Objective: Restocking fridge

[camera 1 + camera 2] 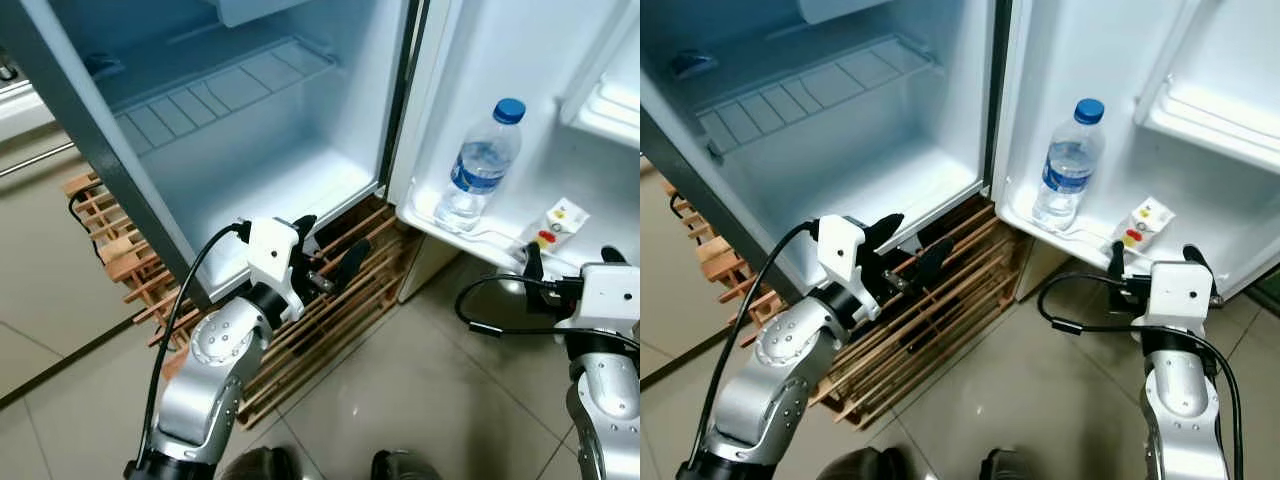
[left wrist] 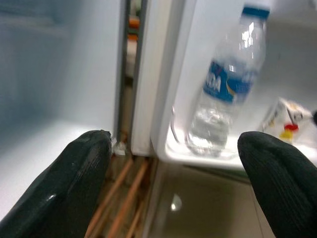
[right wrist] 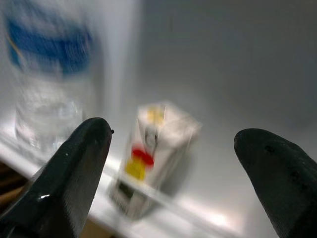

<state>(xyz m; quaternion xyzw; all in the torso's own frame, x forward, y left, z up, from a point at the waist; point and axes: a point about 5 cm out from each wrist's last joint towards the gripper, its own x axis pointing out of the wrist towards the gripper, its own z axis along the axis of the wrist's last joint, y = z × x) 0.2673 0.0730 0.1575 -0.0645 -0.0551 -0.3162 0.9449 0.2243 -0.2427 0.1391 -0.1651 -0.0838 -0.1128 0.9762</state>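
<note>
Door shelf (image 1: 432, 212) — bottle (image 1: 482, 165), carton (image 1: 556, 224)

Door shelf (image 1: 420, 215) holds bottle (image 1: 482, 165) and carton (image 1: 557, 224).

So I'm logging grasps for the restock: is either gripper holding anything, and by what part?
Nothing is held. The left gripper and right gripper are both open, short of the water bottle and small carton.

fridge (image 1: 250, 150) open ahead, wire shelf (image 1: 215, 95) inside | door (image 1: 520, 60) swung right; water bottle (image 1: 482, 165) upright in door shelf (image 1: 440, 222), small carton (image 1: 558, 224) right of it, apparently leaning | wooden rack (image 1: 330, 300) on floor (image 1: 430, 390) under fridge
</note>
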